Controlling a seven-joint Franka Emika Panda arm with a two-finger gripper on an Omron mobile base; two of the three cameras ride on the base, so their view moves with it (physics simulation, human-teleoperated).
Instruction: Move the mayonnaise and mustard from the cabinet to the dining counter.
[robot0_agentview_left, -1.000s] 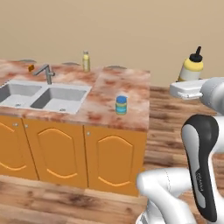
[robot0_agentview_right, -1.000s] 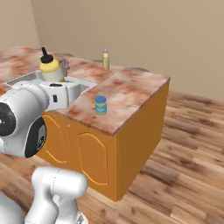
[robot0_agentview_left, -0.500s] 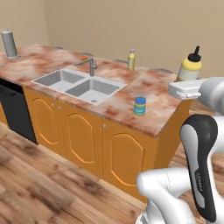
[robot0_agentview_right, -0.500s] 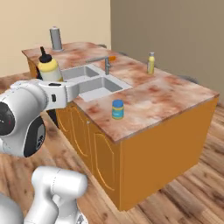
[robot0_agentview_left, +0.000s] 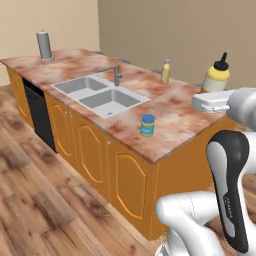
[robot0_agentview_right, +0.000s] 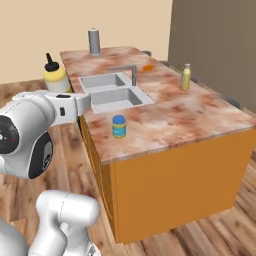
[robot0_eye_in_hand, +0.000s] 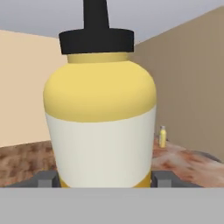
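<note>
The mustard (robot0_eye_in_hand: 100, 118), a yellow squeeze bottle with a white band and a black nozzle, stands upright in my gripper (robot0_eye_in_hand: 105, 180), which is shut on its base. It shows held above the hand, beside the counter's end (robot0_agentview_left: 216, 76), and left of the sink (robot0_agentview_right: 54, 76). The mayonnaise (robot0_agentview_left: 147, 125), a squat blue-lidded jar, stands near the front edge of the dining counter (robot0_agentview_left: 175, 112) (robot0_agentview_right: 118, 126). My gripper (robot0_agentview_left: 214, 95) hangs about a jar's height above the top, right of the jar. The cabinet is out of view.
A double steel sink (robot0_agentview_left: 100, 95) with a faucet (robot0_agentview_left: 117, 75) fills the counter's middle. A tall grey cylinder (robot0_agentview_left: 44, 45) stands at the far end, a slim yellow bottle (robot0_agentview_left: 165, 71) at the back edge. A dark appliance front (robot0_agentview_left: 37, 112) sits under the counter; wood floor lies around.
The whole picture has swung: the base has moved around the island, whose long side now runs away to the left. The mustard stays in my gripper as before.
</note>
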